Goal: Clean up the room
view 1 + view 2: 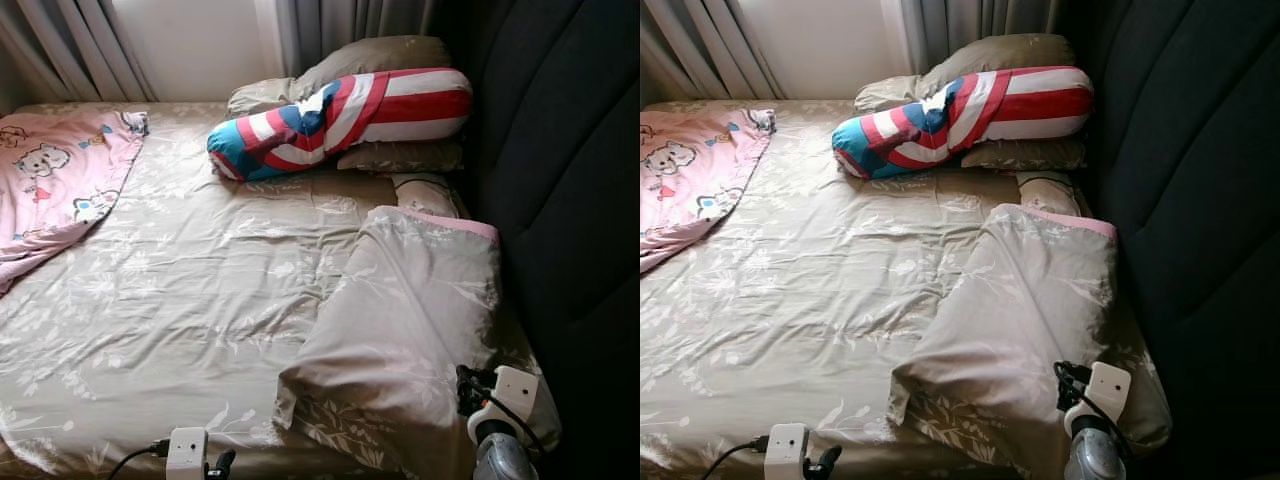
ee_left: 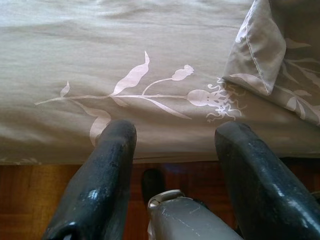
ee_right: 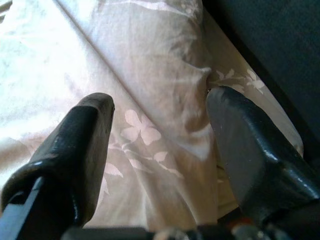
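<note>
Folded quilt (image 1: 400, 330) on bed (image 1: 180, 300), right hand (image 3: 160, 130) open above it, left hand (image 2: 175, 145) open, empty

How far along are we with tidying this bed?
Done: the beige sheet lies fairly flat, and pillows sit stacked at the headboard with the striped bolster. In hand: nothing gripped; the right gripper is open over the folded beige quilt, the left gripper open at the bed's edge. Left: the quilt and the pink blanket.
</note>
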Controlling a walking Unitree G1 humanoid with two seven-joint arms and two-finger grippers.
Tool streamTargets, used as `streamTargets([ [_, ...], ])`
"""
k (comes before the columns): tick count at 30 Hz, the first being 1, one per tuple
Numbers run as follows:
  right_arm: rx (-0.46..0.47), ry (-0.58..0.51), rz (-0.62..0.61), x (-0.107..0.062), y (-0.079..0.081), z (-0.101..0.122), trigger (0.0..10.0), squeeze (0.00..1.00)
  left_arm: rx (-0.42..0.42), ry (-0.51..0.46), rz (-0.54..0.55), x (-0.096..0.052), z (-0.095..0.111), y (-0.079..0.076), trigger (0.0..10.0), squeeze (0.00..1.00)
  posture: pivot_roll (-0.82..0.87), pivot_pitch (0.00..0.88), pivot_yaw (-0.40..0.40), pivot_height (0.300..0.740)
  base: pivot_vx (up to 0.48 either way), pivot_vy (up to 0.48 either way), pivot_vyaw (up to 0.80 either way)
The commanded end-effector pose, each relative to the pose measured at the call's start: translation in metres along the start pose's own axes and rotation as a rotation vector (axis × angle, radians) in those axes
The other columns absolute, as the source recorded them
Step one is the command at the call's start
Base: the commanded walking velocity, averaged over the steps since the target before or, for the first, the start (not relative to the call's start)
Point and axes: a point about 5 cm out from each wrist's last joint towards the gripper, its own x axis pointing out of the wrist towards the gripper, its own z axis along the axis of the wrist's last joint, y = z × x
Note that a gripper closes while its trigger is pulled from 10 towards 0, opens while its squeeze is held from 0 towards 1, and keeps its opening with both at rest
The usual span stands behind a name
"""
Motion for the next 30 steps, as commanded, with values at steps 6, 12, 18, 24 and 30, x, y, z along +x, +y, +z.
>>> streamTargets([
  [6, 0.008, -0.003, -0.001, 0.0013, 0.0023, 0.0026, 10.0, 0.0, -0.012, 0.046, 0.016, -0.0034, -0.0091, 0.0029, 10.0, 0.0, -0.07, 0.104, -0.028, 0.74, 0.0, 0.0, 0.0],
  [12, 0.008, -0.004, 0.002, 0.0021, 0.0037, 0.004, 10.0, 0.0, -0.013, 0.051, 0.02, -0.0037, -0.0099, 0.004, 10.0, 0.0, -0.07, 0.104, -0.029, 0.74, 0.0, 0.0, 0.0],
  [18, 0.008, -0.004, 0.005, 0.0028, 0.0054, 0.0049, 10.0, 0.0, -0.015, 0.053, 0.019, -0.0039, -0.0102, 0.0042, 10.0, 0.0, -0.07, 0.1, -0.028, 0.74, 0.04, 0.0, 0.0],
  [24, 0.007, -0.004, 0.006, 0.003, 0.0059, 0.0051, 10.0, 0.0, -0.016, 0.055, 0.017, -0.0039, -0.0105, 0.0038, 10.0, 0.0, -0.07, 0.094, -0.027, 0.74, 0.251, 0.0, 0.0],
  [30, 0.008, -0.003, 0.006, 0.0036, 0.0065, 0.0056, 10.0, 0.0, -0.016, 0.054, 0.016, -0.0036, -0.0103, 0.0033, 10.0, 0.0, -0.07, 0.088, -0.028, 0.74, 0.256, 0.0, 0.0],
])
